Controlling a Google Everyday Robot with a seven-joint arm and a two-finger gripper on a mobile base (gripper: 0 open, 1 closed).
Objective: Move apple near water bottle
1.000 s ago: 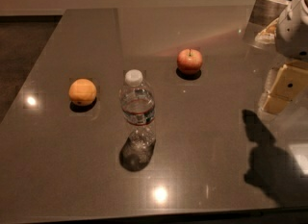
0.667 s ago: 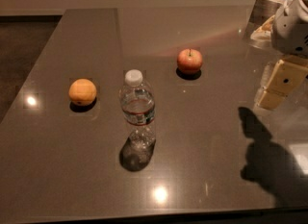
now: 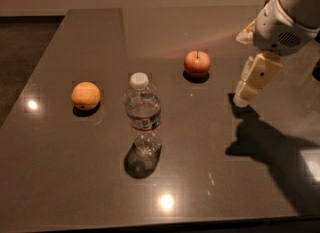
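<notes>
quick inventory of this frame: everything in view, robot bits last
apple: 1, red with yellowish patches, table centre-right, apart from the bottle
water bottle: 1, clear, white cap, label band, upright, table centre
orange fruit: 1, orange-yellow, left of the bottle
table: 1, dark grey-brown, glossy, fills most of the view
arm: 1, white, upper right
gripper: 1, beige, above the table right of the apple, touching none of the objects
</notes>
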